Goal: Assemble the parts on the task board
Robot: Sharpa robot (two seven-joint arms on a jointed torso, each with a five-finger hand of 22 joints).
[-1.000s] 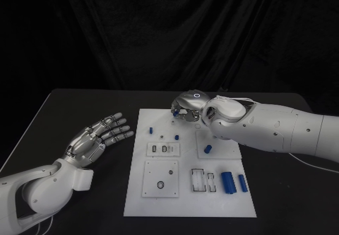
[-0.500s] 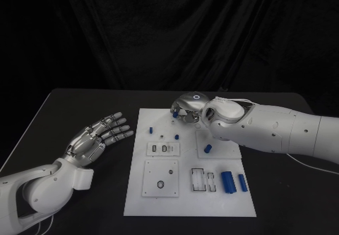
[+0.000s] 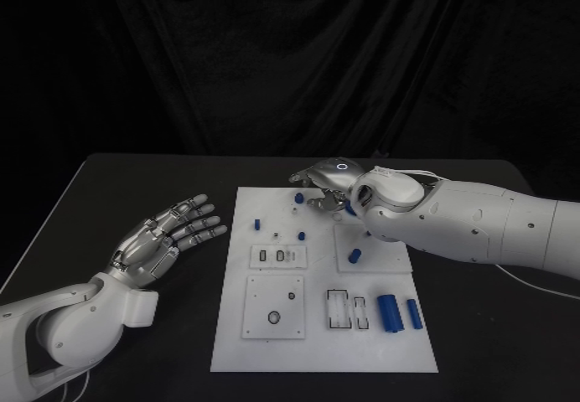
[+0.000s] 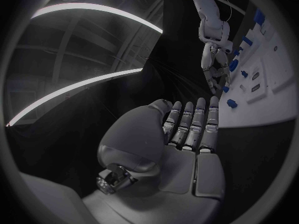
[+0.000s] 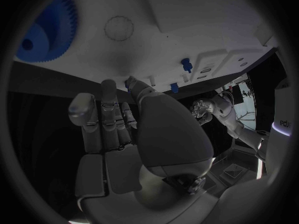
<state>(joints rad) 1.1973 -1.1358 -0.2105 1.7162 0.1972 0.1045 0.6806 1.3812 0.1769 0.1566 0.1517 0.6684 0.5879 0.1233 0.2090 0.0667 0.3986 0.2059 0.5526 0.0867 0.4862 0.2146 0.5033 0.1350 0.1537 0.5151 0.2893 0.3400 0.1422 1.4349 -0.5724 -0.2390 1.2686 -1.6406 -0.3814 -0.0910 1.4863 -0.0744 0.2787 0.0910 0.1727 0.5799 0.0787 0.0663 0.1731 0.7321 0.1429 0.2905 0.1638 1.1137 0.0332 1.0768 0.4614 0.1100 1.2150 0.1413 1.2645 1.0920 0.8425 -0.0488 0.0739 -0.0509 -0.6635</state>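
Small blue peg (image 3: 298,198) upright near the far edge of the white rectangular task board (image 3: 242,343), at the fingertips of the silver right hand (image 3: 324,186). Cannot tell whether pinched or merely touched: in the right wrist view, only a blue speck at the tips of the right hand (image 5: 131,129), fingers lying close together and fairly straight beside the thumb. Close by in that same view, a large blue toothed disc (image 5: 49,30) flat on the board. Nearer the robot on the board, a second small blue peg (image 3: 256,224) on the left side, a short blue stub (image 3: 301,235) towards the middle, and a tilted blue piece (image 3: 355,255) on a raised white square to the right. Further forward, a thick blue cylinder (image 3: 389,311) and a slim blue cylinder (image 3: 415,313) side by side, just to the right of two black-outlined rectangular slots (image 3: 347,310). White right arm (image 3: 484,226) angled in over the far right corner of the board. Silver left hand (image 3: 163,239) released, grasping nothing, palm up with fingers spread, held above the black table (image 3: 121,184) just left of the board and apart from every part; shown from behind in the left wrist view (image 4: 187,134), fingers extended side by side.
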